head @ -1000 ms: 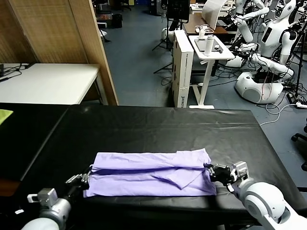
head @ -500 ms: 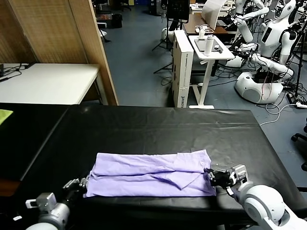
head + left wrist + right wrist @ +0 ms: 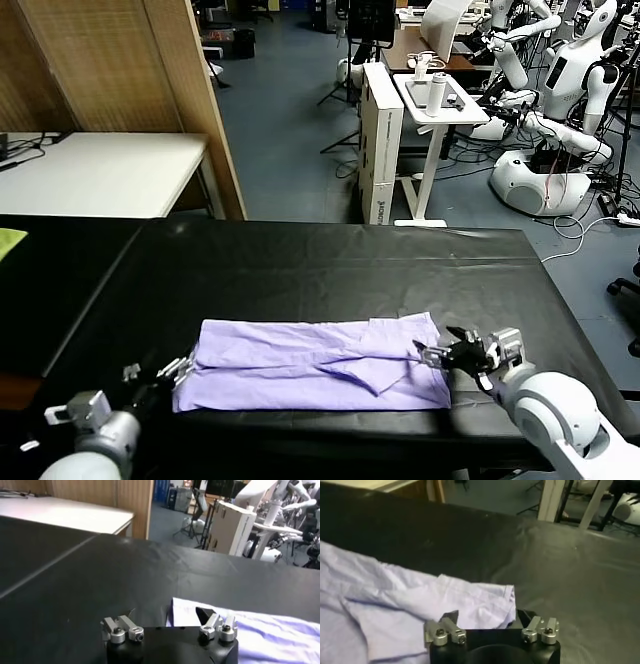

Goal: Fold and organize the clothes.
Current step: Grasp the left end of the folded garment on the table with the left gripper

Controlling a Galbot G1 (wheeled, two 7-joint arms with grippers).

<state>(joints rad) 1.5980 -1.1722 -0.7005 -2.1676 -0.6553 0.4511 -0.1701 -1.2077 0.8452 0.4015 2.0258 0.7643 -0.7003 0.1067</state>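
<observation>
- Lavender T-shirt [image 3: 318,362] lay folded into a wide band on near part of black table [image 3: 330,265].
- L gripper [image 3: 160,375] at shirt's left edge, fingers spread.
- R gripper [image 3: 447,353] at right edge, fingers spread, nothing pinched.

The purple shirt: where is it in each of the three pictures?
Head view: shirt lies flat near the table's front edge, between both grippers.
Left wrist view: one end of it, low in the picture.
Right wrist view: the other end.
Shared landmark: the black table.
</observation>
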